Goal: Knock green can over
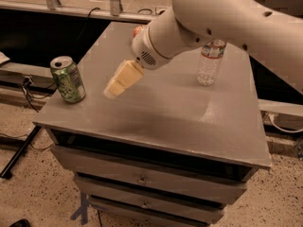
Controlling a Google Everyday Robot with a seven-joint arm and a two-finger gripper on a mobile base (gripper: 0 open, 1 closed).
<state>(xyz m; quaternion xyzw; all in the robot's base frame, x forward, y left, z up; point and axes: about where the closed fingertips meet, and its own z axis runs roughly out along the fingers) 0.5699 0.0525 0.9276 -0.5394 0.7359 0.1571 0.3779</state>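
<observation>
The green can [68, 79] stands upright near the front left corner of the grey table top [165, 108]. It is green with whitish print and a silver top. My gripper [113, 90] has cream-coloured fingers and hangs above the table a short way right of the can, pointing down and left toward it. It does not touch the can. My white arm reaches in from the upper right.
A clear plastic water bottle [209, 63] stands at the right back of the table, partly behind my arm. A red apple [137, 30] shows just behind my wrist at the back. The table has drawers below; its left edge is close to the can.
</observation>
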